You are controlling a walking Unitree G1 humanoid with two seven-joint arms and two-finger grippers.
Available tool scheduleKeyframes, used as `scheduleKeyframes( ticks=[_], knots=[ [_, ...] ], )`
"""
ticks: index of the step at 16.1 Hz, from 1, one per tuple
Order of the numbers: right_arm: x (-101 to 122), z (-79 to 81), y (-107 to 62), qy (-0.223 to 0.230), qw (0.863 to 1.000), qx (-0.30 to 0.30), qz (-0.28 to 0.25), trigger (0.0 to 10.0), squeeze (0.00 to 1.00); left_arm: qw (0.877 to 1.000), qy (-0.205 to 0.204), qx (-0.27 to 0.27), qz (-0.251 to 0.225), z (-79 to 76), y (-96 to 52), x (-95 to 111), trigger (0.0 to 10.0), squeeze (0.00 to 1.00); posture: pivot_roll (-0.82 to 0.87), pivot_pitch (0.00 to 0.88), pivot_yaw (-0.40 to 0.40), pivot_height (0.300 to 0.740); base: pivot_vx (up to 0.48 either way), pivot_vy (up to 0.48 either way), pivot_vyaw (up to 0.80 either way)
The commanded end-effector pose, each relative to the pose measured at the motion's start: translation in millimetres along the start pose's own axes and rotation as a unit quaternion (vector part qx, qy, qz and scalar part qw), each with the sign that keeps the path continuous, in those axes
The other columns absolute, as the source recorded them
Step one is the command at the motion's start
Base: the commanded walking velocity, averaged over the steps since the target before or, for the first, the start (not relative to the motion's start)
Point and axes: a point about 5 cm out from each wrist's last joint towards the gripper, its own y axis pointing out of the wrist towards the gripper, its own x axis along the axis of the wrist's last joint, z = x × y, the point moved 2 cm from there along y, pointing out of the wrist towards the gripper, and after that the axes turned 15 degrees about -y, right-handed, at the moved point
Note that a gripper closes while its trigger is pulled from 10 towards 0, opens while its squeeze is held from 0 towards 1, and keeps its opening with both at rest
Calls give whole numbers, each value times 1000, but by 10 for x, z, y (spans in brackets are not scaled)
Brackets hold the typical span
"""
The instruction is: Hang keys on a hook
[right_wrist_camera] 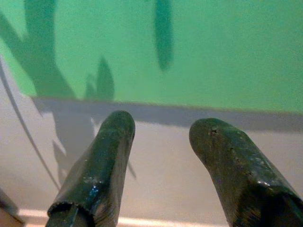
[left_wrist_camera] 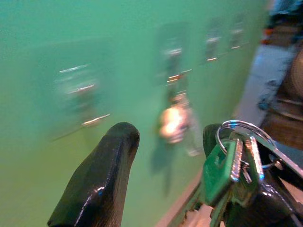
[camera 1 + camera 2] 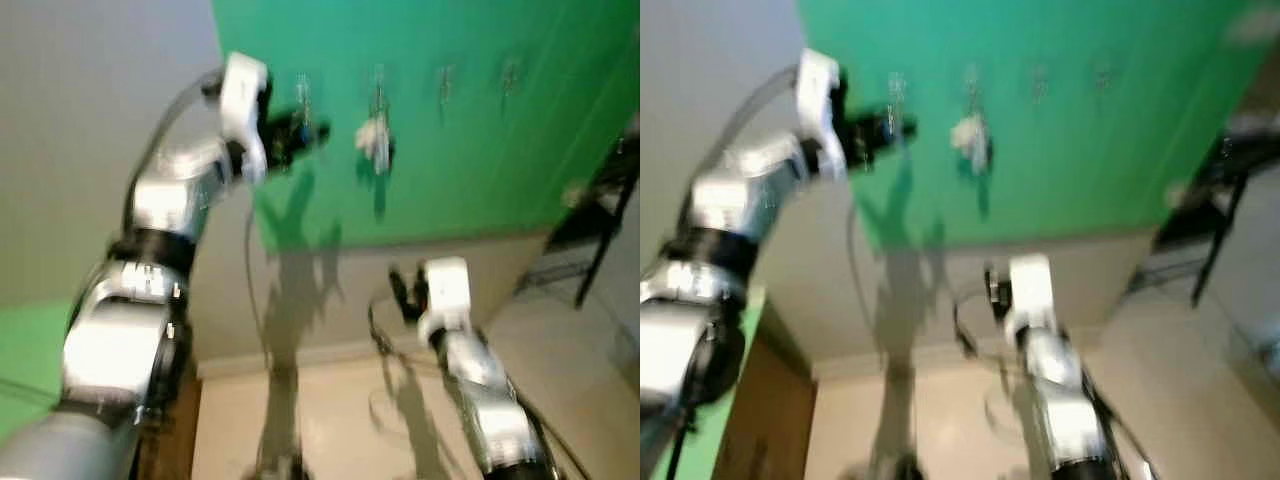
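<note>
Left gripper (image 3: 300, 132) is raised at 11 o'clock in the left eye view, close before the green wall panel (image 3: 470, 140) and level with its row of small metal hooks (image 3: 302, 92). The head views are blurred and do not resolve what it carries. The left wrist view does: a bunch of silver keys with one green-headed key on a steel split ring (image 2: 239, 161) rests against one black finger (image 2: 265, 203), the other finger (image 2: 102, 179) standing well apart from it. The jaws are spread, the bunch lying on the one finger rather than pinched.

A pale, rounded item (image 3: 374, 140) already hangs from the second hook, at 12 o'clock in the left eye view; in the wrist view it shows between the fingers, too blurred to identify.

Right gripper (image 1: 161, 170) is held low at 5 o'clock, fingers parted and holding nothing, aimed at the panel's lower edge. A black folding chair (image 3: 600, 220) stands at 3 o'clock.
</note>
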Motion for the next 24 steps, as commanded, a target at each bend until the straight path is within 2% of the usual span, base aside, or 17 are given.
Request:
scheduleKeyframes(
  ticks=[1,3,5,8,10,13,17,19,20,24],
  knots=[
    [18,-1,10,0,1000,-1,-1,10000,0,1000,19,2,-8,-3,-22,41,10000,0,-129,0,81,740,0,0,0],
    [16,1,4,0,1000,-2,-1,10000,0,999,41,12,-8,-4,-41,-26,10000,0,-131,0,84,740,0,0,0],
    [3,0,-4,1,1000,-1,1,10000,0,999,34,35,-11,40,-67,-119,10000,0,-126,0,80,740,0,0,0],
    [2,7,0,0,1000,1,1,10000,0,998,41,45,-10,48,-80,-146,10000,0,-123,0,78,740,0,0,0],
    [6,9,8,0,1000,2,1,10000,0,996,34,81,-29,141,-140,-130,10000,0,-118,0,77,740,0,0,0],
    [3,13,10,1,1000,4,1,10000,0,983,71,165,-42,300,-220,-142,10000,0,-115,0,76,740,0,0,0],
    [8,25,15,2,1000,5,0,10000,0,969,113,215,-48,282,-190,-124,10000,0,-114,0,78,740,0,0,0],
    [12,28,20,3,1000,5,0,10000,0,969,109,215,-52,251,-160,-116,10000,0,-115,0,80,740,0,0,0],
    [16,32,24,3,1000,5,0,10000,0,974,96,200,-49,193,-107,-125,10000,0,-117,0,81,740,0,0,0],
    [20,34,24,3,1000,4,-1,10000,0,980,75,181,-36,173,-64,-139,10000,0,-124,0,84,740,0,0,0]
  ],
)
